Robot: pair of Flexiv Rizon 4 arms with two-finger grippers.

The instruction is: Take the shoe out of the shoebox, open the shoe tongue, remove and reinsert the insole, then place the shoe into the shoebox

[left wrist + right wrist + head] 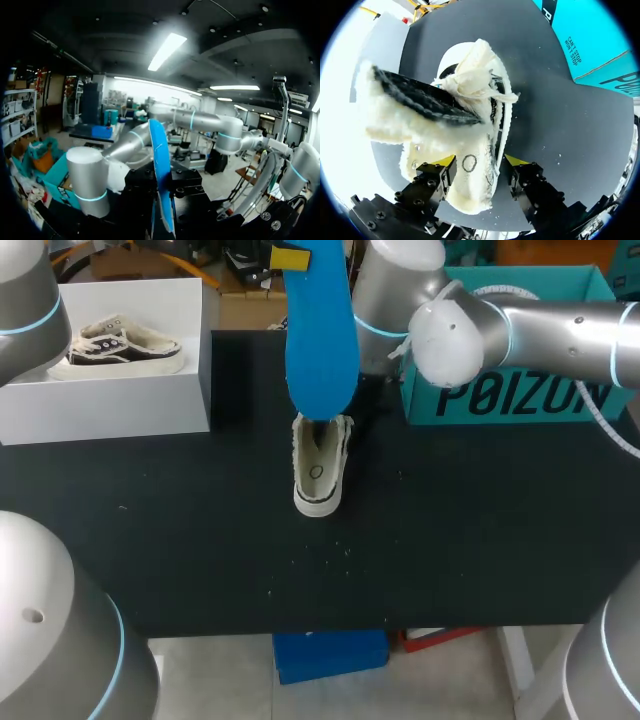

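**Insole out and held up, shoe on table**

L gripper [296, 256] is up high over the middle of the table [200, 540], clamped on the top end of the blue insole [320, 340]. One yellow tip shows against the insole in the head view. In the L wrist view the insole runs edge-on straight out from the gripper body, and the tips themselves aren't visible there. The insole hangs w/ its lower end over the shoe's opening; can't tell if the two touch.

The shoe [320, 475] sits upright on the black table, about centre, heel toward the near edge, outside both boxes. Its tongue [420, 102], black w/ fleece lining, is pulled up and out.

R arm [540, 330] comes in from the right past the teal box [520, 400]. R gripper [480, 161] hangs over the shoe w/ jaws apart. In its wrist view the heel end shows between the two yellow tips, but nothing is gripped. In the head view this gripper is hidden behind the insole.

The teal box stands at the back right, well apart from the shoe. A white box [110, 400] at the back left holds a second shoe [125, 345].
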